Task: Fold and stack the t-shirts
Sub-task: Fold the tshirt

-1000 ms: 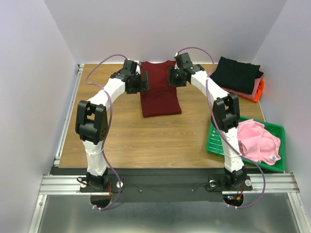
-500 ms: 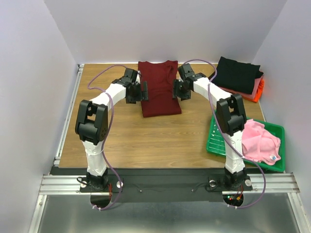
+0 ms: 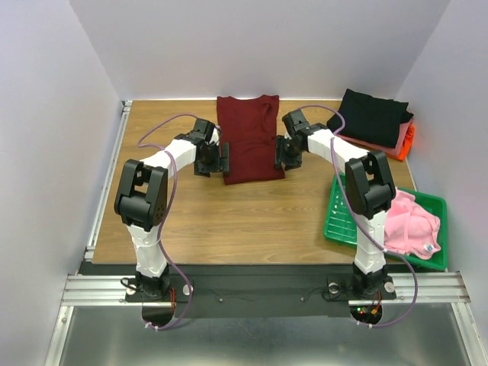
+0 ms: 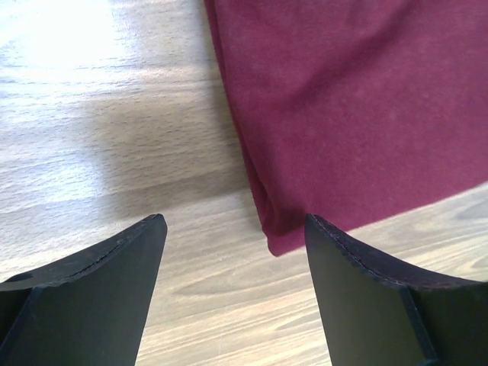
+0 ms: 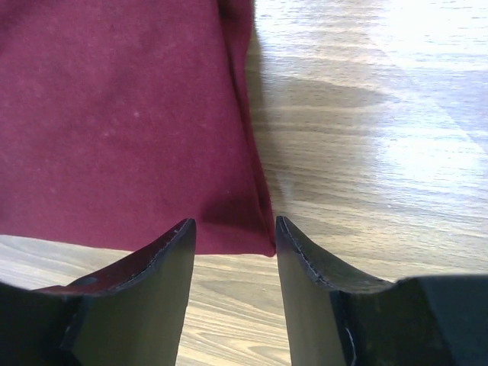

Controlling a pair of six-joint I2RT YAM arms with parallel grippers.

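Maroon t-shirt (image 3: pixel 250 141) flat on bench (image 3: pixel 229 217), sides apparently folded in, narrow strip. Near corners just ahead of each tool. Left tool (image 4: pixel 235 221) wide open, empty. Right tool (image 5: pixel 232 223) jaws apart, narrower gap, gripping nothing. Likely left: fold lengthwise, move onto black-topped pile (image 3: pixel 372 114). Pink t-shirt (image 3: pixel 412 221) unfolded in green tray (image 3: pixel 341 223).

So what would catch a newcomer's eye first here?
A dark maroon t-shirt lies folded at the far middle of the table, the left claw and right claw open at its near corners. To the right, a pink tee fills a green tray, with a black-topped stack beyond it.
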